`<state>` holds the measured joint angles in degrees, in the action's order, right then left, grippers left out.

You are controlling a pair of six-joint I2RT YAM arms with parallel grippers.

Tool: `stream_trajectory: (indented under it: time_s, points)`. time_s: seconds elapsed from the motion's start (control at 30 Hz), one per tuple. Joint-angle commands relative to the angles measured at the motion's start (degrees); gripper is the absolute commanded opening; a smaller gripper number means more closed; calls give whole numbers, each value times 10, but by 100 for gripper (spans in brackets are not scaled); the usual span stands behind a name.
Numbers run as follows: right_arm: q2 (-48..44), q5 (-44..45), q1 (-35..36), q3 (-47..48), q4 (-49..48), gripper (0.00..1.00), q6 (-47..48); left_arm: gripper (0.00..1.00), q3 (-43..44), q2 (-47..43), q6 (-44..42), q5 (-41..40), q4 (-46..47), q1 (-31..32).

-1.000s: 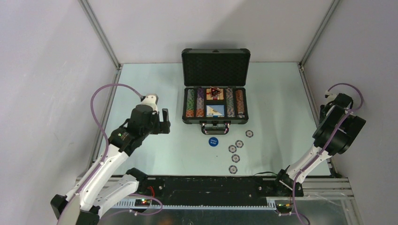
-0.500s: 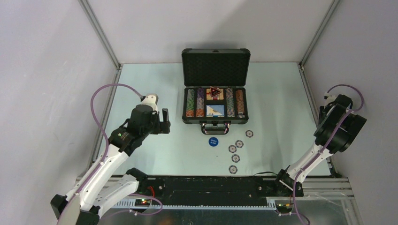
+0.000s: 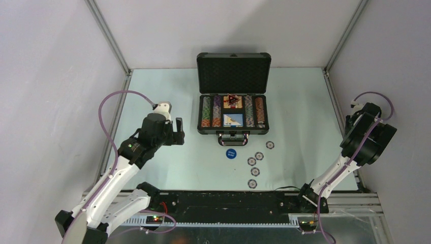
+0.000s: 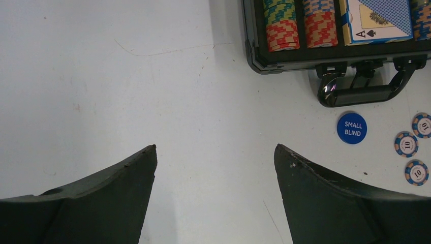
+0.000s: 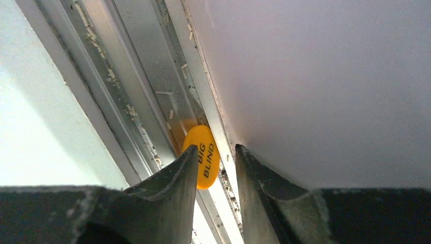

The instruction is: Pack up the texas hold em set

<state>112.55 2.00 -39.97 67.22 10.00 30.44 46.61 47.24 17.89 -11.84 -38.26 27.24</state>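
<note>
wall (image 5: 330,76) and rail (image 5: 147,76) hem in the orange button (image 5: 208,145).

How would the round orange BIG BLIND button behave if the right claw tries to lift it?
The round orange button looks thin, stiff and light. Sitting in the grey metal rail groove, it would probably slide rather than lift. On edge, it may roll.

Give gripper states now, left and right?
Left gripper: open, holding nothing.
Right gripper: narrow gap, tips at the round orange BIG BLIND button; grip cannot be told.
</note>
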Motion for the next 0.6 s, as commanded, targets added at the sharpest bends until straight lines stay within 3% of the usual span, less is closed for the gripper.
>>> stream_trajectory:
  time_s: [0.0, 0.57]
  points:
    - [-2, -12, -9, 21, -10, 38, -22, 90, 0, -2, -15, -4, 10, 2]
    - [6, -82, -20, 30, 20, 38, -35, 90, 0, -1, -15, -4, 10, 2]
